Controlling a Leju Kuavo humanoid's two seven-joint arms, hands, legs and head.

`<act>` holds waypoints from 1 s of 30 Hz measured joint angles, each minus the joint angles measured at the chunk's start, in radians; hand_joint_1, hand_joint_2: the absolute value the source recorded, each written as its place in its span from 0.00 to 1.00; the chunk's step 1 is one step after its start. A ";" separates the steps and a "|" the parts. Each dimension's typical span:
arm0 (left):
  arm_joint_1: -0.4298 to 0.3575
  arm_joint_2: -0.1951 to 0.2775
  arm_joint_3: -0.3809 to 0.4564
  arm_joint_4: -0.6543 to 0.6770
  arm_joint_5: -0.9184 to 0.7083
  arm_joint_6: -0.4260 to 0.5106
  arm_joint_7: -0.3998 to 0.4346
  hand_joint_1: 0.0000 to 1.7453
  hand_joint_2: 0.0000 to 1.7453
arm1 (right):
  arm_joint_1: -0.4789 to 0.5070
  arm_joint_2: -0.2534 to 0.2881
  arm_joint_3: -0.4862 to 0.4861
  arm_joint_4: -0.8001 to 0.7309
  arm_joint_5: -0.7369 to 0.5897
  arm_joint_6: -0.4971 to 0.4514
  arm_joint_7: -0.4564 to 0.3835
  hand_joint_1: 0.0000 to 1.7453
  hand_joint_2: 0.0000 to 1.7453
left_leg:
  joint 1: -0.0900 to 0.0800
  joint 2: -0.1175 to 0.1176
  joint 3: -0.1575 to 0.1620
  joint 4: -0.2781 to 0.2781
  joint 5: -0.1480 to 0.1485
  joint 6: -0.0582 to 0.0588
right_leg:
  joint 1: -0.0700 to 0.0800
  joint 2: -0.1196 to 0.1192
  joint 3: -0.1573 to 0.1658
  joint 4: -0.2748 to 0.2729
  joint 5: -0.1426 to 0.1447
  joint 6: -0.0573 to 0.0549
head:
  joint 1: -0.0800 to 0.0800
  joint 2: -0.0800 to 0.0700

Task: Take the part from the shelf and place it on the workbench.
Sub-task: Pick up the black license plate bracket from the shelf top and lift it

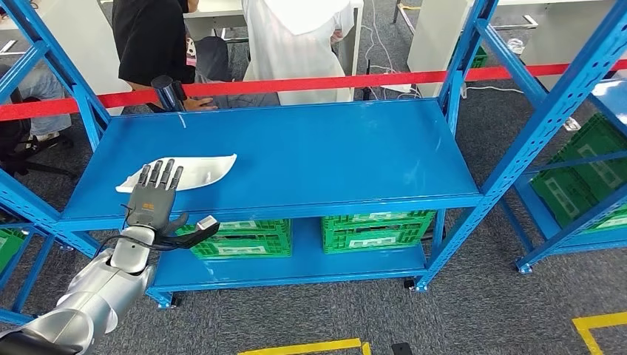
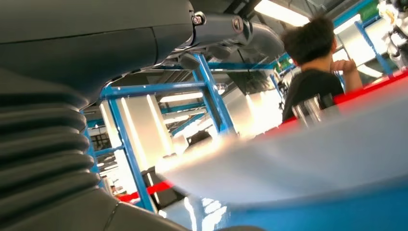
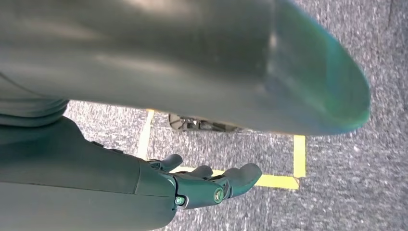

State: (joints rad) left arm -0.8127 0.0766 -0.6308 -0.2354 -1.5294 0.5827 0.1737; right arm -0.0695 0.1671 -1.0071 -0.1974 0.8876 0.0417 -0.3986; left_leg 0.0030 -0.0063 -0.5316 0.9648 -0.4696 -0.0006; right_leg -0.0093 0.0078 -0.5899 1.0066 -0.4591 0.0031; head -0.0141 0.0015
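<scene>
Blue metal shelving in a workshop with grey carpet floor

A blue steel rack stands in the middle, and green plastic crates sit on its lower level; a second blue rack with more green crates stands at the right. The floor is dark grey carpet with yellow tape lines on it. A red barrier tape runs behind the rack. Behind the tape, two persons sit, one in a black shirt and one in a white coat, near white tables. Long ceiling lamps give bright light.
</scene>
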 joint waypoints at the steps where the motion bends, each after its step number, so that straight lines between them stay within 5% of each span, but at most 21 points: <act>1: -0.005 -0.002 0.000 -0.002 0.000 0.005 -0.001 0.00 0.00 | -0.001 0.001 0.000 0.000 0.001 0.000 0.001 0.00 0.00 | 0.005 0.002 0.014 -0.021 0.008 0.006 | 0.001 0.000 -0.006 0.017 -0.010 0.003 | 0.002 0.000; 4: -0.014 -0.004 0.001 -0.004 -0.002 0.015 0.000 0.00 0.00 | 0.000 0.002 0.000 0.000 0.004 0.000 0.009 0.00 0.00 | 0.013 0.008 0.034 -0.042 0.014 0.007 | -0.008 -0.001 -0.094 0.184 -0.082 0.016 | 0.008 0.000; 6: -0.009 -0.004 0.001 -0.003 -0.003 0.020 0.001 0.00 0.00 | 0.002 0.002 0.000 0.000 0.005 -0.001 0.018 0.00 0.00 | 0.021 0.007 0.035 -0.034 0.005 -0.004 | -0.020 -0.002 -0.139 0.251 -0.090 0.031 | 0.008 0.000; 9: -0.003 -0.004 0.001 -0.003 -0.005 0.023 0.005 0.00 0.00 | 0.003 0.002 -0.001 0.000 0.006 -0.001 0.027 0.00 0.00 | 0.044 0.003 0.033 0.004 -0.027 -0.036 | -0.040 -0.004 -0.085 0.119 -0.003 0.059 | 0.009 0.000; 10: -0.003 -0.003 0.001 -0.003 -0.005 0.023 0.007 0.00 0.00 | 0.003 0.004 -0.001 0.001 0.007 0.000 0.029 0.00 0.00 | 0.048 0.003 0.027 0.023 -0.041 -0.048 | -0.043 -0.002 -0.064 0.076 0.009 0.060 | 0.012 0.000; 14: 0.000 -0.003 0.002 -0.003 -0.006 0.023 0.012 0.00 0.00 | 0.003 0.006 -0.005 0.002 0.009 0.000 0.031 0.00 0.00 | 0.048 -0.003 0.018 0.045 -0.065 -0.075 | -0.038 0.007 -0.054 0.068 -0.013 0.012 | 0.013 0.000; 17: -0.001 -0.002 0.002 -0.003 -0.007 0.025 0.012 0.00 0.00 | 0.002 0.008 -0.006 0.002 0.009 0.002 0.030 0.00 0.00 | 0.048 0.000 0.014 0.065 -0.065 -0.068 | -0.034 0.008 -0.044 0.068 -0.020 -0.006 | 0.009 0.000; 20: -0.002 0.000 0.002 -0.003 -0.008 0.029 0.010 0.00 0.00 | 0.000 0.009 -0.006 0.002 0.009 0.002 0.029 0.00 0.00 | 0.039 0.000 0.009 0.066 -0.040 -0.035 | -0.028 0.010 -0.037 0.066 -0.025 -0.011 | 0.003 0.000; 21: -0.002 0.000 0.002 -0.003 -0.008 0.029 0.007 0.00 0.00 | 0.000 0.010 -0.007 0.002 0.009 0.002 0.028 0.00 0.00 | 0.039 0.001 0.012 0.062 -0.043 -0.033 | -0.027 0.011 -0.037 0.065 -0.026 -0.013 | 0.002 0.000; 23: -0.002 -0.001 0.002 -0.003 -0.008 0.029 0.000 0.00 0.00 | 0.000 0.010 -0.007 0.002 0.010 0.003 0.028 0.00 0.00 | 0.039 0.002 0.020 0.045 -0.051 -0.044 | -0.025 0.010 -0.037 0.065 -0.027 -0.014 | 0.002 0.000; 26: 0.002 -0.001 0.002 -0.003 -0.008 0.023 -0.008 0.00 0.00 | 0.000 0.009 -0.007 0.002 0.013 0.003 0.028 0.00 0.00 | 0.041 0.003 0.027 0.029 -0.059 -0.080 | -0.024 0.008 -0.039 0.065 -0.028 -0.014 | 0.003 0.000; 30: 0.006 -0.001 0.002 -0.003 -0.007 0.014 -0.009 0.00 0.00 | 0.000 0.009 -0.007 0.002 0.021 0.005 0.031 0.00 0.00 | 0.040 0.002 0.027 0.030 -0.058 -0.087 | -0.024 0.007 -0.033 0.059 -0.025 -0.010 | 0.003 0.000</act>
State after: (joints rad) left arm -0.8065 0.0753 -0.6287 -0.2380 -1.5360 0.5963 0.1651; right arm -0.0693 0.1762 -1.0140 -0.1953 0.9086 0.0466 -0.3672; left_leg 0.0427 -0.0041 -0.5046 0.9944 -0.5280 -0.0875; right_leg -0.0334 0.0152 -0.6231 1.0654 -0.4841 -0.0072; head -0.0111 0.0015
